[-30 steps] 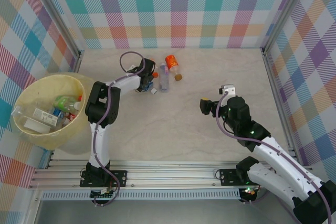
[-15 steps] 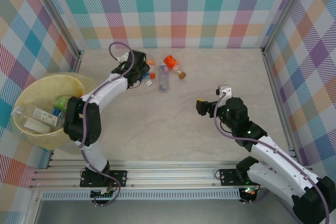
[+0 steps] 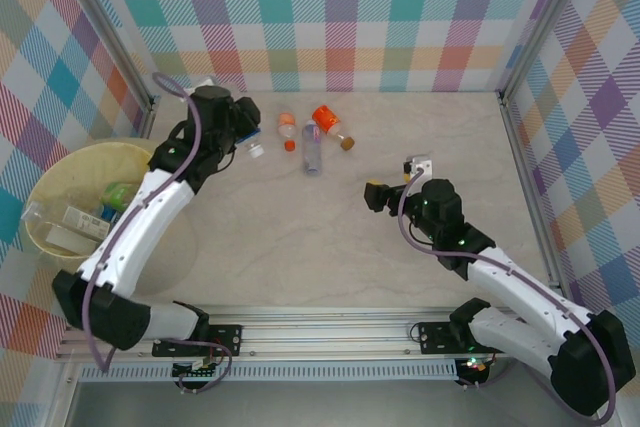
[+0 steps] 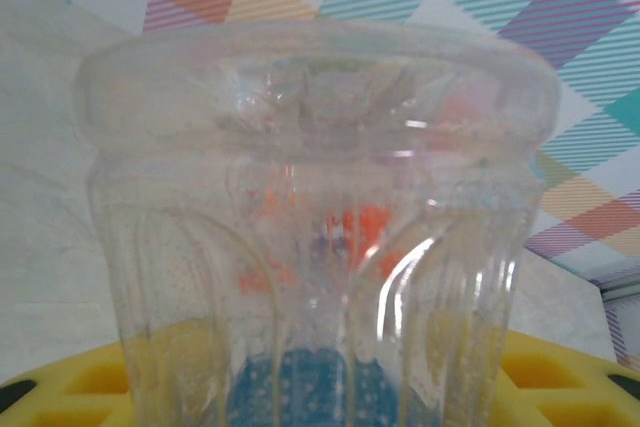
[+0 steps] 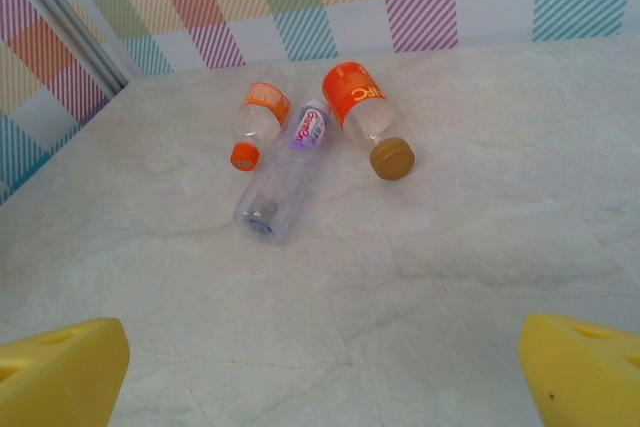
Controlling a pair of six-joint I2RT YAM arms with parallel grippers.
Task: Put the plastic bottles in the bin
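Observation:
My left gripper is shut on a clear plastic bottle with a blue label, held between its yellow fingers above the table's far left. The bottle's white cap pokes out below the gripper. Three more plastic bottles lie at the back centre: a small orange-capped one, a clear one and an orange-labelled one with a brown cap. The pale yellow bin stands at the left with several bottles inside. My right gripper is open and holds nothing, to the right of the three bottles.
Checked walls enclose the table on three sides, with metal posts at the back corners. The bin overhangs the table's left edge. Bare table lies between the two arms.
My left arm has swung left, away from the lying bottles, carrying the blue-labelled bottle toward the bin side. My right gripper has crept a little left and farther from its base.

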